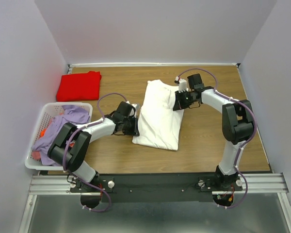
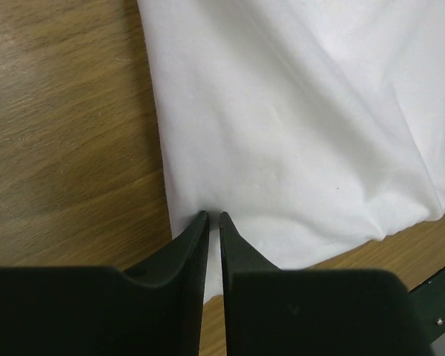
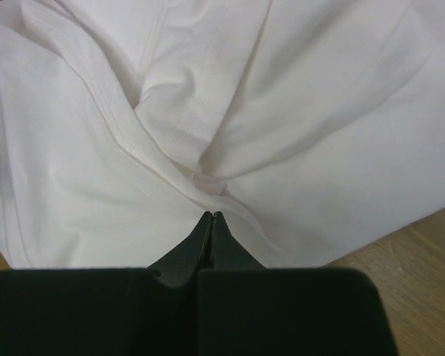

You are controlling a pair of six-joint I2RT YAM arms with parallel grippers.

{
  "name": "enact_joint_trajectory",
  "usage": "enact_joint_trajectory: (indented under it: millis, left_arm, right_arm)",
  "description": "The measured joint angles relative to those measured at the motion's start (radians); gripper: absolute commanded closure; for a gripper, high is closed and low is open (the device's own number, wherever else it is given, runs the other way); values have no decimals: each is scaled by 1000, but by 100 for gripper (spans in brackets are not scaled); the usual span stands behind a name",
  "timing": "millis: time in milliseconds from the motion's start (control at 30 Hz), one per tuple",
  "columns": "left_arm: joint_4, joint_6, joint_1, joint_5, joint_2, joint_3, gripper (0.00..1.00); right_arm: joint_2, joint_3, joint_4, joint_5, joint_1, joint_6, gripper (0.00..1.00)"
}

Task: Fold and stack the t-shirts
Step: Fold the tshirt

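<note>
The white t-shirt [image 1: 157, 119] lies folded into a long strip in the middle of the wooden table. My left gripper [image 1: 137, 125] is at its left edge, low on the table. In the left wrist view [image 2: 214, 215] the jaws stand nearly together with a thin slit, their tips on the edge of the white cloth [image 2: 297, 133]. My right gripper [image 1: 176, 104] is at the shirt's right edge. In the right wrist view [image 3: 213, 213] it is shut, with the white cloth [image 3: 319, 133] puckered at the tips. The red t-shirt [image 1: 79, 86] lies folded at the back left.
A white slatted laundry basket [image 1: 48, 106] stands at the left edge, holding purple cloth [image 1: 63, 124] and something orange. Walls close in the table on the left, back and right. Bare wood shows to the right of the white shirt.
</note>
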Motion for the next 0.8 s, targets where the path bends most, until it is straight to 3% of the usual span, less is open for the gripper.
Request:
enact_joint_trajectory:
  millis: [533,600,800]
  left_arm:
    - [13,-1,0,0,-15,-20,81]
    - [12,-1,0,0,-15,-20,81]
    - [11,-2,0,0,-16,-20,80]
  right_arm:
    - [0,-1,-9,55,-56,0,99]
    - [0,-1,-9,58,-56,1,94]
    - [0,-2,-8,79,-58,19,63]
